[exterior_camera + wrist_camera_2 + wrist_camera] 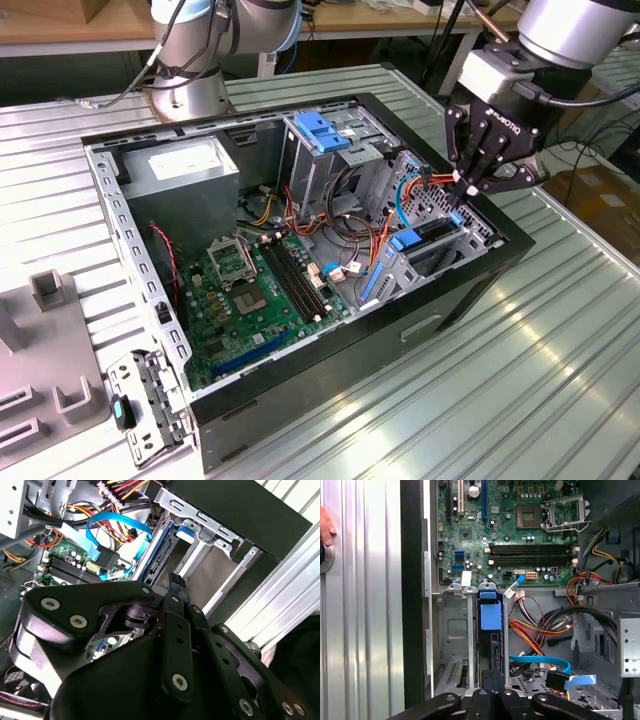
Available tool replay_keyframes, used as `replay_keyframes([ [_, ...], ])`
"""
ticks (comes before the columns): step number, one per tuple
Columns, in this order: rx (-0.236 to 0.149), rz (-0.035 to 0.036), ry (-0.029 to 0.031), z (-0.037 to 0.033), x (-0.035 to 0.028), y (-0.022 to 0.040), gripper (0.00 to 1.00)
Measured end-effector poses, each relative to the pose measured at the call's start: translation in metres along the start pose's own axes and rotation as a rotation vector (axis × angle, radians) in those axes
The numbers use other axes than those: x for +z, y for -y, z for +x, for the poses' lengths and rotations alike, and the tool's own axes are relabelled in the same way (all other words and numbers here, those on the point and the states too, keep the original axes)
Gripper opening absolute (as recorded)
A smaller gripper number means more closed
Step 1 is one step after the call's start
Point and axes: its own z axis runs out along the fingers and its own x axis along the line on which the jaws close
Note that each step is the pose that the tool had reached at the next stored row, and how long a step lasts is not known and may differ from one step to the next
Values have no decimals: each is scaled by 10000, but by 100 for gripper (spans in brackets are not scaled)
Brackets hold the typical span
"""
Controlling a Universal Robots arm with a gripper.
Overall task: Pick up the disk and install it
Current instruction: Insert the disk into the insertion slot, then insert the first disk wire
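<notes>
The disk point(432, 232) stands on edge in the drive bay at the corner of the open computer case point(330, 345) on the exterior view's right. Its blue tab point(490, 615) and blue side rail point(159, 550) show between the bay's metal guides. My gripper point(466, 186) hangs directly over the disk's upper edge, black fingers pressed together and shut, with nothing between them. In the second wrist view the gripper point(175, 582) points down at the blue rail. Whether the tips touch the disk I cannot tell. In the first wrist view the gripper point(492, 680) sits in line with the slot.
A tall grey cage with a blue latch point(320, 130) rises mid-case beside loose orange, yellow and blue cables point(540, 659). The motherboard point(250, 290) lies on the case floor. A metal bracket point(150, 400) and grey fixture point(40, 350) sit outside. A person's hand point(325, 527) rests on the table.
</notes>
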Motion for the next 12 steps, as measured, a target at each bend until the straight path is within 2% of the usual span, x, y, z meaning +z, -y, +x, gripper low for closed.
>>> replay_keyframes([
  [12,-30,0,-4,0,2,0,11],
])
